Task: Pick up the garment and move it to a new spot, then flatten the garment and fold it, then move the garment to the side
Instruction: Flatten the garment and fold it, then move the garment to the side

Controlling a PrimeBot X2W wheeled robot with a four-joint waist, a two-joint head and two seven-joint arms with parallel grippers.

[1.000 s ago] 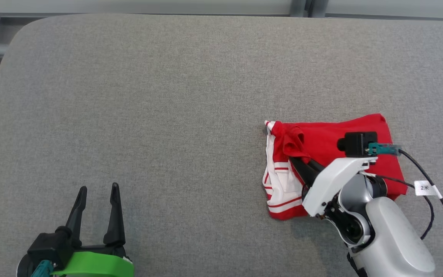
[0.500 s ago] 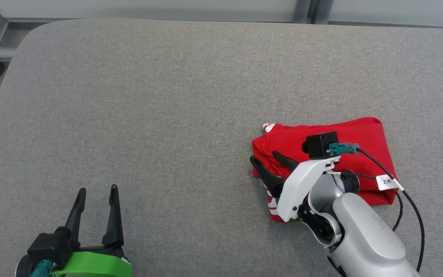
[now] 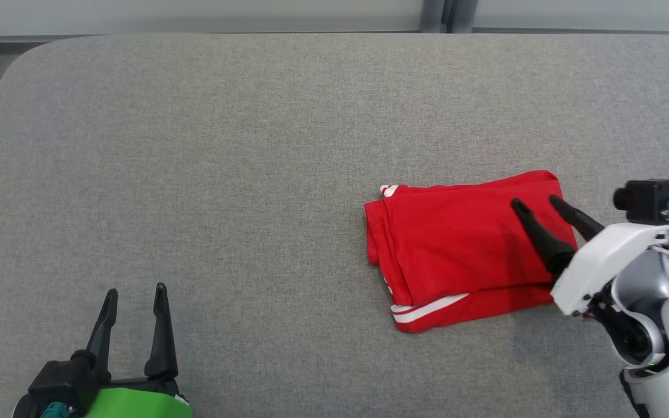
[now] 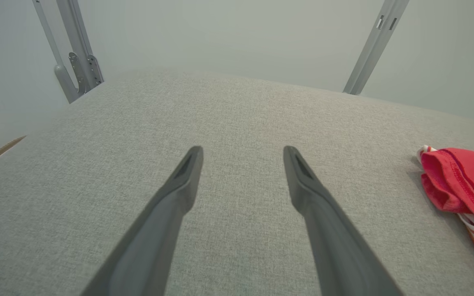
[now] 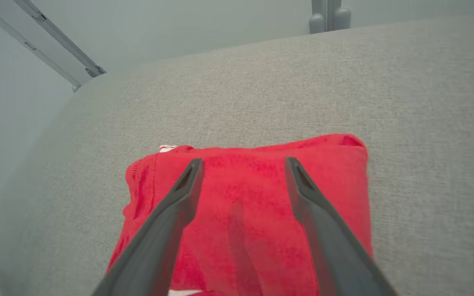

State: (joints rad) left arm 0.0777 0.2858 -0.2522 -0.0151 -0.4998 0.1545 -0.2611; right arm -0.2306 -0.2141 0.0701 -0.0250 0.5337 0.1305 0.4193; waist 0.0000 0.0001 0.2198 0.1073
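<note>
A red garment [image 3: 462, 244] with white stripes lies folded into a rough rectangle on the grey table [image 3: 253, 145], right of centre. My right gripper [image 3: 536, 201] hovers open over the garment's right part, fingers pointing up-left, holding nothing. In the right wrist view the garment [image 5: 245, 193] lies under and between the spread fingers [image 5: 187, 185]. My left gripper [image 3: 135, 290] rests open at the lower left, far from the garment. The left wrist view shows the garment's edge [image 4: 463, 181] at the far right, apart from the gripper [image 4: 243, 150].
The padded grey table has a rounded far-left corner [image 3: 21, 52]. Metal frame posts [image 3: 439, 14] stand behind its far edge. A dark camera block [image 3: 648, 200] and teal plug sit on the right wrist.
The right gripper let go of the garment's left flap, which now lies folded over flat, and drew back to the right, open. The head view shifted. The left gripper stayed put.
</note>
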